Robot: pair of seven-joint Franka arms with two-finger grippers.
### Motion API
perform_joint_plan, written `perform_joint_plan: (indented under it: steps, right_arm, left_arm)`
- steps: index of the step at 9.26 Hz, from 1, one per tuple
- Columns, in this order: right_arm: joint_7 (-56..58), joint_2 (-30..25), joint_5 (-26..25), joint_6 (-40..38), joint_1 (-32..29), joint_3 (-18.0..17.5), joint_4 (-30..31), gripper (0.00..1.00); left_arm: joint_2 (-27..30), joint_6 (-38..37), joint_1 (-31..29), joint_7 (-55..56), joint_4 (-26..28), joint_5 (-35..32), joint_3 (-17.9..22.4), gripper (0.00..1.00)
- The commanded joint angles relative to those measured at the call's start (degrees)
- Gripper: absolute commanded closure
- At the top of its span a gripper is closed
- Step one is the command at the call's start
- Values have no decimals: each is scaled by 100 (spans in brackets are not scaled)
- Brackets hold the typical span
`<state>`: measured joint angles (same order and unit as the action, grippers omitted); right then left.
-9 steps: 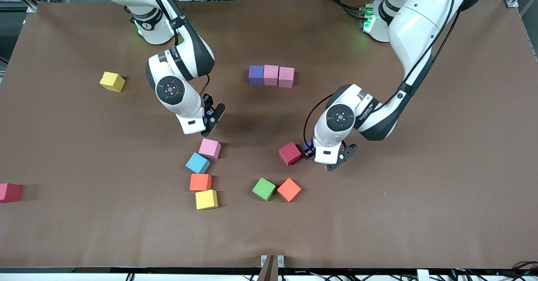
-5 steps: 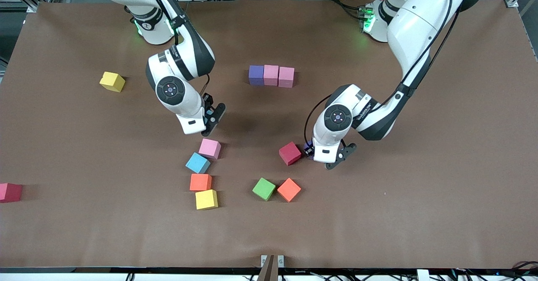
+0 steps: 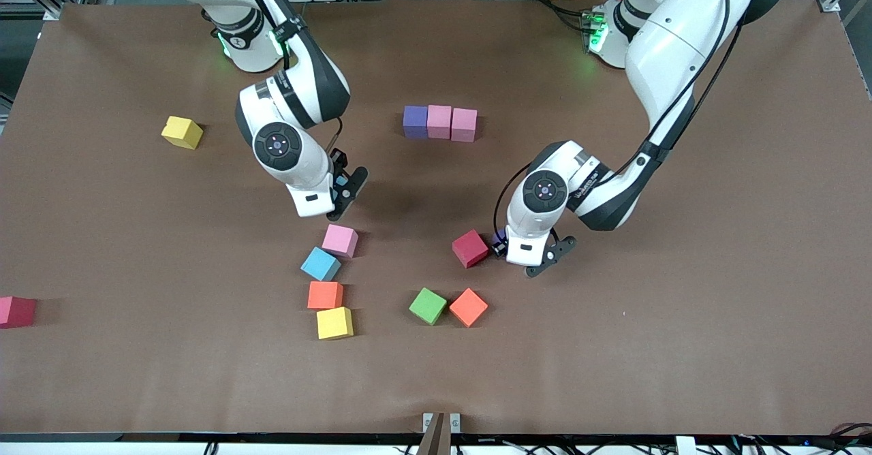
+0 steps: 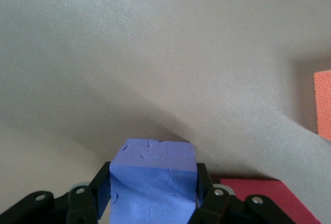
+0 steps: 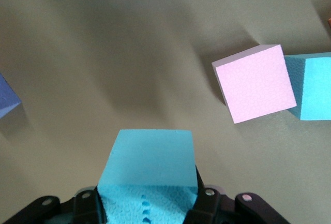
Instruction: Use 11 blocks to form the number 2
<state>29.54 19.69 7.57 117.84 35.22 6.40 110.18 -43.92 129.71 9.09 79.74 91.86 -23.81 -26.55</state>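
- Left hand [image 3: 528, 256] sits low over the surface [image 3: 681, 305], fingers at the sides of a purple cube [image 4: 153, 180]. It looks like a pick-up in the making, though I can't tell whether the fingers have closed on the cube or whether it is off the surface yet.
- A red cube [image 3: 470, 248] lies right beside that hand, toward the right arm's end, so the lift will need care not to nudge it.
- Right hand [image 3: 344, 193] hangs in the air over bare surface, fingers clamped on a light blue cube [image 5: 148, 175], apparently ready to deliver.
- Under and near it lie a pink cube [image 3: 340, 240], another light blue cube [image 3: 320, 263], an orange cube [image 3: 325, 295] and a yellow cube [image 3: 334, 323], a loose supply cluster.
- The number 2 has only begun: a row of three [image 3: 439, 122], purple then two pink, touching, far from the front camera. I judge this its top bar.
- The green cube [image 3: 428, 306] touches a second orange cube [image 3: 468, 307].
- There's lettering on the left arm's forearm, too small to read.
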Motion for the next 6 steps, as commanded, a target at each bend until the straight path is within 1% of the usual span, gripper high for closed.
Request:
perform_joint_plan:
  steps: [1,2,3,4,5,6]
  right_arm:
    - [-1258,-79,16,-33,160,-52,-22,100]
    - [-2180,-62,156,-16,404,-60,-83,100]
    - [-2929,-36,227,11,642,-60,-136,100]
    - [-3510,-27,367,37,783,-60,-172,100]
    - [-3829,-27,681,72,854,-60,-172,100]
    - [-3920,-27,824,142,907,-60,-146,100]
  left_arm:
    - [-29,63,40,-73,25,-176,19,100]
    - [14,45,41,-98,103,-194,19,100]
    - [189,-24,41,-99,252,-211,-25,100]
    - [495,-164,14,-107,480,-211,-165,100]
    - [785,-314,-55,-203,734,-194,-418,100]
    - [1006,-341,-65,-239,920,-150,-551,100]
